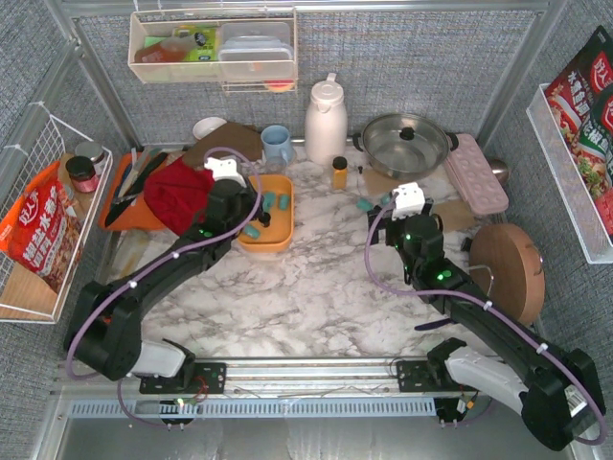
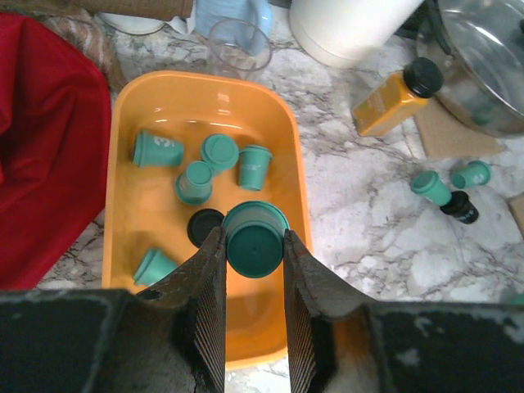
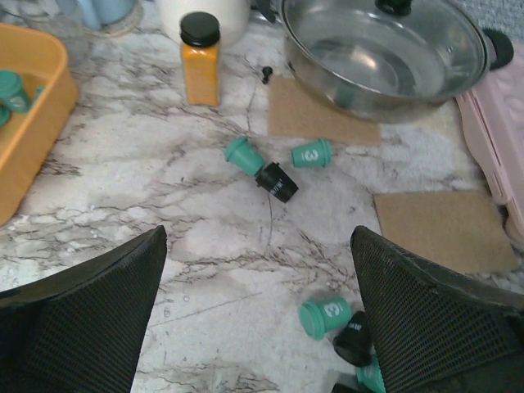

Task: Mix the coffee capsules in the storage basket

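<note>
The marble counter carries everything. The left arm reaches forward over the left half, and the right arm lies over the right half.

At the back stand a steel pot and a white jug. A red cloth lies at the left, touching the basket's left side. A pink egg tray sits just right of the pot.

The basket sits on the counter left of centre, in front of a blue mug and a clear glass.

The left gripper hangs over the basket's near half, pinching a teal capsule between its fingers, flat end toward the camera. The right gripper is spread wide above bare marble, holding nothing.

An amber bottle stands between the basket and the pot.

Inside the basket lie five more teal capsules: four clustered in the far half and one near the left wall. A black one sits just left of the held capsule.

Loose capsules lie on the counter to the right of the basket. Two teal and one black lie in front of the pot. Nearer the right gripper are another teal, a black touching it, and a further teal one at the lower edge of the right wrist view.
</note>
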